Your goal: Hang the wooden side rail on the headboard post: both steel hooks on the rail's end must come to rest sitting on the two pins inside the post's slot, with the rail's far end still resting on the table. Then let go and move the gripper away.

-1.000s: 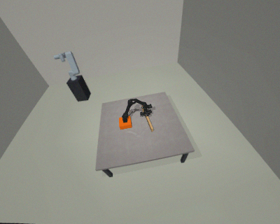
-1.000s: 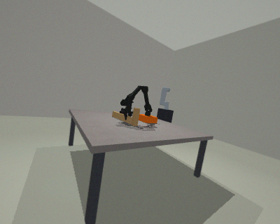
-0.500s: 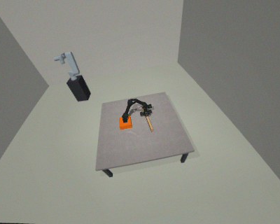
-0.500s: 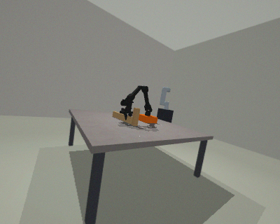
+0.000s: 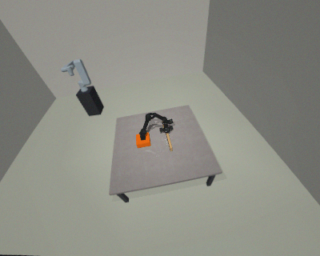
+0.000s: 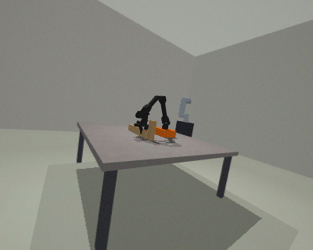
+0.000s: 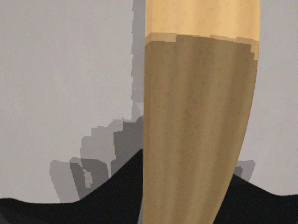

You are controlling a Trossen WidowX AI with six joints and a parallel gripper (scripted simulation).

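The wooden side rail is a long light-brown bar. In the exterior view it lies low along the table, one end close to the headboard post. My gripper is shut on the rail, one black finger on each side of it in the wrist view. The headboard post is a short upright wooden block, right of the gripper in the exterior view. The hooks, pins and slot are too small or hidden to make out, so I cannot tell whether they touch.
An orange block under my arm's base stands beside the rail and post on the grey table. A pale blue arm on a black pedestal stands beyond the table.
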